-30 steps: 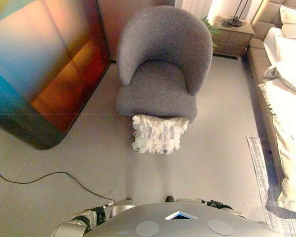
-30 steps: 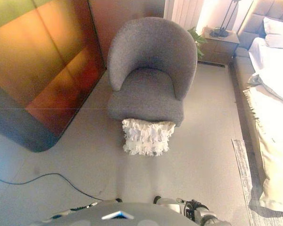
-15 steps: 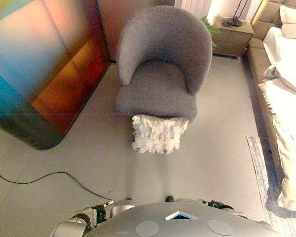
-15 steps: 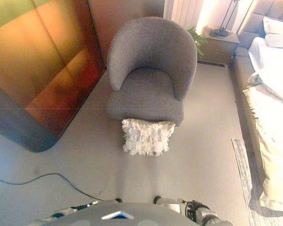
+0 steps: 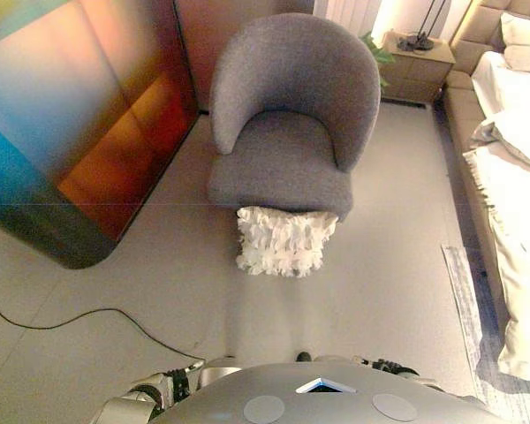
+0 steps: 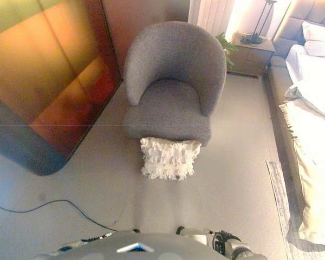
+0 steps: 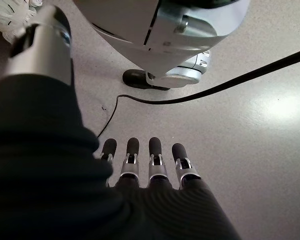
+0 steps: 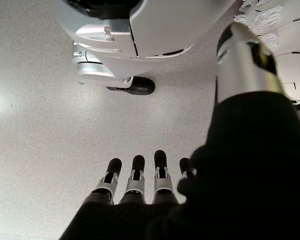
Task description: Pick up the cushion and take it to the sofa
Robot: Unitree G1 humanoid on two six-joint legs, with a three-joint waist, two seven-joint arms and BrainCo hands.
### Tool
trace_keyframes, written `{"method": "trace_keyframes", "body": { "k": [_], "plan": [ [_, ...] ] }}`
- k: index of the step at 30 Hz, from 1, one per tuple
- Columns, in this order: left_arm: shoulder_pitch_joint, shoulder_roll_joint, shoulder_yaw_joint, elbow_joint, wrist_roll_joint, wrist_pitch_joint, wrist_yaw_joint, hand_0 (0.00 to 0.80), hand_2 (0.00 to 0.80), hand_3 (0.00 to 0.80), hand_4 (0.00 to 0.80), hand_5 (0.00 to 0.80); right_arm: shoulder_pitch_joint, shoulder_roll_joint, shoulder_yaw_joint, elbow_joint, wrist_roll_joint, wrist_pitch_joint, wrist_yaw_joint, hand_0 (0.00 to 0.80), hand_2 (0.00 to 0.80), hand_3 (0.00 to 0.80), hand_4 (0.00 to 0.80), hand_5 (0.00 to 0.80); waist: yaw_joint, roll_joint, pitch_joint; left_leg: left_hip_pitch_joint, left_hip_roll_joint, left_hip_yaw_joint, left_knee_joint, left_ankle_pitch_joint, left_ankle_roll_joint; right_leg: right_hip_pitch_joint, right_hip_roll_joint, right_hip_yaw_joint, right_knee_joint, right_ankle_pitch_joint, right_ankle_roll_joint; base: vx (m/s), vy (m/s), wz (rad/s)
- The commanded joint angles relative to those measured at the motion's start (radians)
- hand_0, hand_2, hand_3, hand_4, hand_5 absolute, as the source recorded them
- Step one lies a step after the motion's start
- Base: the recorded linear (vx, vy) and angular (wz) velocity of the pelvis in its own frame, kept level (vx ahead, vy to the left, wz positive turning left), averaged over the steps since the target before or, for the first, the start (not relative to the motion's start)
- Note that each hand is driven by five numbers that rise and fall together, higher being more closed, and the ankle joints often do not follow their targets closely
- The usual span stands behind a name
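A white ruffled cushion stands on the floor, leaning against the front of a grey armchair; it also shows in the right eye view. A corner of it shows in the left wrist view and in the right wrist view. My left hand hangs low at my side, fingers straight and empty, over the floor. My right hand hangs the same way, open and empty. Both hands are well short of the cushion. Both hands show in part at the bottom edge of the eye views.
A tall glossy cabinet stands at the left. A bed with white bedding runs along the right, with a grey rug beside it. A wooden nightstand with a lamp stands at the back right.
The whole picture has shifted down by a few pixels, so the camera moved. The cushion and the chair have not moved.
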Motion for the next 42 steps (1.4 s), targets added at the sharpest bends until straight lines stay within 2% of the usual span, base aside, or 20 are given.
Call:
{"method": "trace_keyframes", "body": {
  "k": [1, 3, 4, 7, 8, 11, 15, 17, 20, 24, 26, 29, 32, 33, 34, 35, 36, 38, 41, 42],
  "plan": [
    [-0.056, -0.035, -0.002, 0.071, 0.009, -0.012, 0.022, 0.0, 0.0, 0.0, 0.0, 0.0, -0.089, -0.006, 0.005, 0.061, 0.011, 0.0, -0.002, 0.0, 0.0, 0.0, 0.0, 0.0, 0.018, -0.026, 0.038, -0.006, -0.061, 0.027, 0.076, -0.108, 0.053, 0.015, 0.006, -0.028, 0.007, -0.065, 0.013, -0.016, -0.191, -0.01],
    [-0.056, -0.038, 0.006, 0.067, 0.008, -0.019, 0.03, 0.0, 0.0, 0.0, 0.0, 0.0, -0.1, -0.008, 0.006, 0.059, -0.002, 0.002, 0.006, 0.0, 0.0, 0.0, 0.0, 0.0, 0.021, -0.048, 0.05, -0.057, -0.047, 0.046, 0.215, -0.144, 0.056, 0.008, -0.004, -0.029, 0.012, -0.057, 0.0, -0.045, -0.217, -0.02],
    [-0.06, -0.038, 0.013, 0.063, 0.006, -0.022, 0.032, 0.0, 0.0, 0.0, 0.0, 0.0, -0.107, -0.012, 0.01, 0.051, -0.007, 0.006, 0.01, 0.0, 0.0, 0.0, 0.0, 0.0, 0.027, -0.061, 0.07, -0.12, -0.028, 0.053, 0.359, -0.146, 0.06, -0.003, -0.007, -0.033, 0.034, -0.06, -0.017, -0.084, -0.243, -0.04],
    [-0.057, -0.04, 0.02, 0.057, -0.006, -0.019, 0.024, 0.0, 0.0, 0.0, 0.0, 0.0, -0.125, -0.024, 0.026, 0.034, 0.003, 0.032, 0.007, 0.0, 0.0, 0.0, 0.0, 0.0, 0.038, -0.07, 0.107, -0.264, 0.006, 0.035, 0.631, -0.116, 0.08, -0.029, 0.008, -0.013, 0.085, -0.068, -0.057, -0.051, -0.226, -0.23],
    [-0.054, -0.039, 0.026, 0.055, -0.013, -0.014, 0.019, 0.0, 0.0, 0.0, 0.0, 0.0, -0.128, -0.029, 0.027, 0.033, 0.003, 0.037, 0.01, 0.0, 0.0, 0.0, 0.0, 0.0, 0.043, -0.066, 0.119, -0.293, 0.009, 0.03, 0.659, -0.104, 0.082, -0.026, 0.015, -0.003, 0.094, -0.071, -0.061, 0.021, -0.142, -0.38],
    [-0.042, -0.037, 0.036, 0.053, -0.029, -0.022, 0.025, 0.0, 0.0, 0.0, 0.0, 0.0, -0.129, -0.035, 0.02, 0.033, -0.004, 0.036, 0.019, 0.0, 0.0, 0.0, 0.0, 0.0, 0.067, -0.047, 0.145, -0.348, -0.028, 0.02, 0.57, -0.04, 0.064, 0.018, 0.043, 0.02, 0.113, -0.114, -0.061, 0.115, -0.054, -0.21],
    [-0.015, -0.031, 0.031, 0.048, -0.019, -0.038, 0.021, 0.0, 0.0, 0.0, 0.0, 0.0, -0.125, -0.043, 0.009, 0.045, -0.024, 0.022, 0.02, 0.0, 0.0, 0.0, 0.0, 0.0, 0.083, -0.006, 0.137, -0.368, -0.053, 0.07, 0.254, 0.082, 0.018, 0.109, 0.101, 0.038, 0.144, -0.207, -0.055, 0.329, -0.004, -0.12],
    [-0.002, -0.026, 0.023, 0.048, -0.005, -0.041, 0.006, 0.0, 0.0, 0.0, 0.0, 0.0, -0.12, -0.044, 0.008, 0.049, -0.016, 0.014, 0.016, 0.0, 0.0, 0.0, 0.0, 0.0, 0.09, 0.002, 0.125, -0.369, -0.058, 0.08, 0.145, 0.11, 0.015, 0.142, 0.119, 0.052, 0.172, -0.254, -0.057, 0.442, 0.012, -0.12],
    [0.007, -0.023, 0.022, 0.054, 0.001, -0.038, -0.017, 0.0, 0.0, 0.0, 0.0, 0.0, -0.116, -0.039, 0.007, 0.057, -0.019, 0.038, 0.021, 0.0, 0.0, 0.0, 0.0, 0.0, 0.1, 0.007, 0.104, -0.361, -0.061, 0.076, 0.032, 0.095, 0.018, 0.175, 0.134, 0.08, 0.233, -0.335, -0.055, 0.478, 0.0, 0.11],
    [0.01, -0.017, 0.024, 0.066, 0.015, -0.033, -0.016, 0.0, 0.0, 0.0, 0.0, 0.0, -0.109, -0.035, 0.01, 0.071, -0.04, 0.044, 0.029, 0.0, 0.0, 0.0, 0.0, 0.0, 0.114, 0.015, 0.097, -0.397, -0.043, 0.069, 0.004, 0.096, 0.001, 0.202, 0.141, 0.076, 0.297, -0.407, -0.056, 0.606, 0.012, 0.14],
    [0.011, -0.01, 0.03, 0.072, 0.024, -0.028, -0.012, 0.0, 0.0, 0.0, 0.0, 0.0, -0.11, -0.037, 0.009, 0.071, -0.026, 0.048, 0.025, 0.0, 0.0, 0.0, 0.0, 0.0, 0.12, 0.006, 0.099, -0.414, -0.053, 0.059, 0.004, 0.1, 0.002, 0.214, 0.123, 0.075, 0.339, -0.437, -0.051, 0.761, 0.048, 0.03],
    [0.01, -0.001, 0.048, 0.089, 0.034, -0.024, -0.018, 0.0, 0.0, 0.0, 0.0, 0.0, -0.117, -0.032, -0.002, 0.078, -0.003, 0.067, 0.011, 0.0, 0.0, 0.0, 0.0, 0.0, 0.134, -0.01, 0.088, -0.416, -0.073, 0.032, 0.01, 0.089, 0.025, 0.22, 0.08, 0.066, 0.429, -0.399, -0.009, 0.798, 0.105, -0.31],
    [0.014, 0.02, 0.072, 0.072, 0.049, -0.055, -0.052, 0.0, 0.0, 0.0, 0.0, 0.0, -0.103, -0.028, -0.032, 0.066, -0.039, 0.044, 0.032, 0.0, 0.0, 0.0, 0.0, 0.0, 0.14, -0.038, 0.074, -0.437, -0.093, 0.014, 0.198, 0.065, 0.067, 0.199, 0.017, 0.042, 0.544, -0.236, 0.059, 0.737, 0.1, -0.47],
    [0.014, 0.02, 0.071, 0.072, 0.048, -0.056, -0.053, 0.0, 0.0, 0.0, 0.0, 0.0, -0.102, -0.027, -0.032, 0.064, -0.04, 0.042, 0.033, 0.0, 0.0, 0.0, 0.0, 0.0, 0.14, -0.04, 0.072, -0.438, -0.095, 0.014, 0.204, 0.061, 0.07, 0.199, 0.014, 0.041, 0.551, -0.231, 0.061, 0.679, 0.08, -0.61],
    [0.009, 0.023, 0.065, 0.062, 0.056, -0.069, -0.056, 0.0, 0.0, 0.0, 0.0, 0.0, -0.094, -0.023, -0.035, 0.052, -0.056, 0.029, 0.033, 0.0, 0.0, 0.0, 0.0, 0.0, 0.14, -0.064, 0.065, -0.435, -0.125, 0.007, 0.234, 0.022, 0.093, 0.198, -0.016, 0.039, 0.612, -0.186, 0.089, 0.566, 0.038, -0.56],
    [-0.003, 0.03, 0.05, 0.048, 0.062, -0.062, -0.05, 0.0, 0.0, 0.0, 0.0, 0.0, -0.092, -0.018, -0.038, 0.043, -0.06, 0.019, 0.03, 0.0, 0.0, 0.0, 0.0, 0.0, 0.142, -0.06, 0.055, -0.445, -0.121, -0.003, 0.248, 0.024, 0.104, 0.179, 0.001, 0.049, 0.634, -0.123, 0.098, 0.749, 0.04, -0.47],
    [-0.015, 0.04, 0.041, 0.032, 0.068, -0.053, -0.047, 0.0, 0.0, 0.0, 0.0, 0.0, -0.098, -0.014, -0.026, 0.028, -0.045, 0.013, 0.024, 0.0, 0.0, 0.0, 0.0, 0.0, 0.137, -0.075, 0.053, -0.432, -0.142, -0.002, 0.249, 0.003, 0.112, 0.141, -0.003, 0.057, 0.666, -0.089, 0.112, 0.545, -0.006, -0.17],
    [-0.054, 0.052, 0.015, 0.026, 0.054, -0.062, -0.051, 0.0, 0.0, 0.0, 0.0, 0.0, -0.13, -0.01, 0.002, 0.004, -0.012, -0.009, 0.011, 0.0, 0.0, 0.0, 0.0, 0.0, 0.127, -0.06, 0.053, -0.402, -0.131, 0.016, 0.22, 0.001, 0.125, 0.032, -0.004, 0.029, 0.642, -0.076, 0.115, 0.417, -0.033, -0.05],
    [-0.118, 0.054, -0.004, 0.017, 0.024, -0.054, -0.051, 0.0, 0.0, 0.0, 0.0, 0.0, -0.184, -0.01, 0.026, -0.032, -0.002, -0.043, -0.006, 0.0, 0.0, 0.0, 0.0, 0.0, 0.119, -0.026, 0.078, -0.338, -0.107, 0.031, 0.175, 0.005, 0.111, -0.116, -0.054, -0.096, 0.491, -0.129, 0.092, 0.283, -0.088, -0.25],
    [-0.135, 0.051, -0.011, 0.019, 0.018, -0.05, -0.044, 0.0, 0.0, 0.0, 0.0, 0.0, -0.192, -0.011, 0.033, -0.041, 0.007, -0.047, -0.013, 0.0, 0.0, 0.0, 0.0, 0.0, 0.112, -0.012, 0.087, -0.305, -0.095, 0.023, 0.156, 0.005, 0.105, -0.175, -0.074, -0.119, 0.458, -0.117, 0.08, 0.152, -0.102, -0.4]
  ]
}}
